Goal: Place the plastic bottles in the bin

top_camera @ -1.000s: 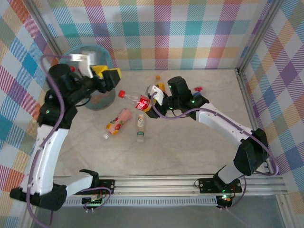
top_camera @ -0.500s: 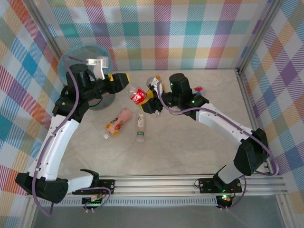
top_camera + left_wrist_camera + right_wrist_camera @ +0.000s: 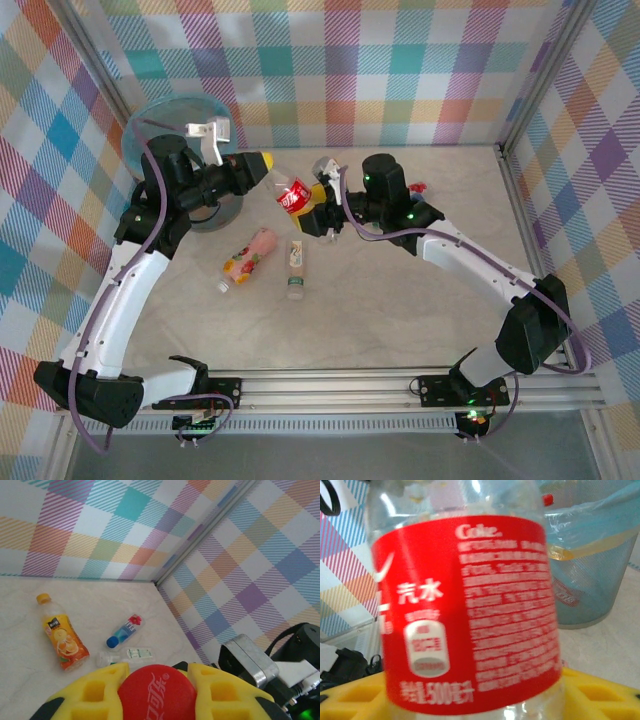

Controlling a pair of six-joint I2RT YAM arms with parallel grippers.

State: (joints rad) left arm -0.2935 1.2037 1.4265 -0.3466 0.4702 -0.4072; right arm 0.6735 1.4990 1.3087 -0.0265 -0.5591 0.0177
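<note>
On the pale marbled table (image 3: 400,300), seen from above, two bottles lie on their sides closest to the arm bases. One is a pink plastic bottle (image 3: 250,255). Just beside it at 3 o'clock is a slim pale plastic bottle with a green cap (image 3: 295,268).

Farther in, a clear plastic bottle with a red label (image 3: 292,195) hangs above the table between the two claws. Its long axis runs from 10 o'clock to 4 o'clock, with the cap end toward the left arm. The left claw (image 3: 262,160) is clamped narrow on the red cap (image 3: 157,692), which sits between the yellow fingers (image 3: 65,700) in the left wrist view. The right claw (image 3: 314,200) is at the bottle's lower body. In the right wrist view the label looms just above its yellow pads (image 3: 350,700), but whether that claw grips or has let go cannot be told.

Farthest, at 10 o'clock from the bottle, stands the round bin lined with a light-blue bag (image 3: 160,103), partly under the left arm's wrist. The left arm is much the nearer to it. The coming move therefore likely falls to that arm: carry the bottle by its cap toward 10 o'clock and over the rim, once the right claw is clear.
</note>
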